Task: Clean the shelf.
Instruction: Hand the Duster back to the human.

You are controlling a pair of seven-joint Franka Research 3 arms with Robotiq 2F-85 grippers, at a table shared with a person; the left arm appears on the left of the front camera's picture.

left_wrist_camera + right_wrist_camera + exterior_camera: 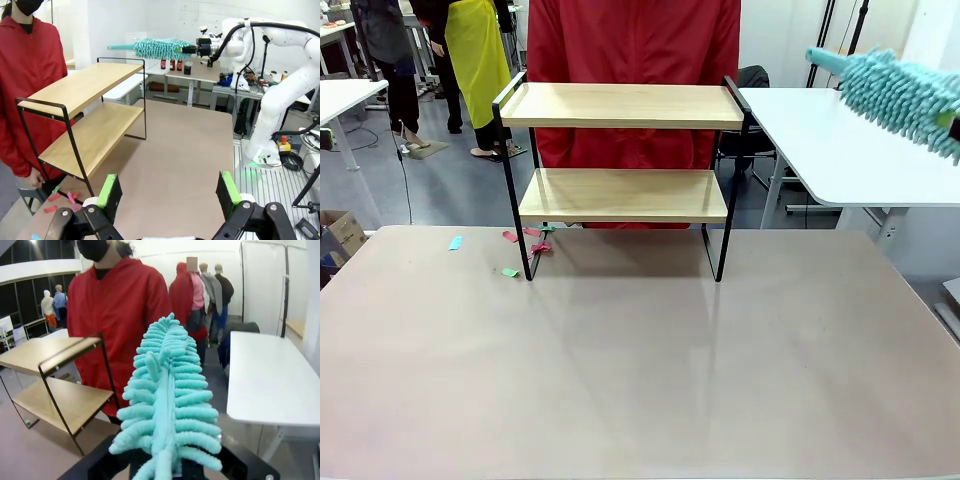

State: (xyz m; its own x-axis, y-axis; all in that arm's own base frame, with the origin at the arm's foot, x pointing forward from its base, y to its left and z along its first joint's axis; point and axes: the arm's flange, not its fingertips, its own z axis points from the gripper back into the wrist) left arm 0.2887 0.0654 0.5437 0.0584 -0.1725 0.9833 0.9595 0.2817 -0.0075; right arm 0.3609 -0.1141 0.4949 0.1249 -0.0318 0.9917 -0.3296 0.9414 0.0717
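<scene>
Right claw (199,48) grips teal duster (157,48) near unlabelled shelf (620,150) (bottle labels seemingly illegible).

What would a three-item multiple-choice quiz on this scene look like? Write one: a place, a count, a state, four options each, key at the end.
1. Where do the small paper scraps lie?
A. On the table by the shelf's left foot
B. On the top board
C. On the lower board
D. On the white side table

2. How many wooden boards does the shelf have?
A. One
B. Two
C. Three
D. Four

3. How does the left claw stand?
A. Shut on the duster
B. Shut on a scrap
C. Open, holding nothing
D. Shut on the shelf rail

Key:
1 A: pink and green scraps sit on the table around the left foot of the frame.
2 B: one upper and one lower board sit in the black frame.
3 C: its green pads stand wide apart over bare table, while the right claw holds the teal duster.
</scene>
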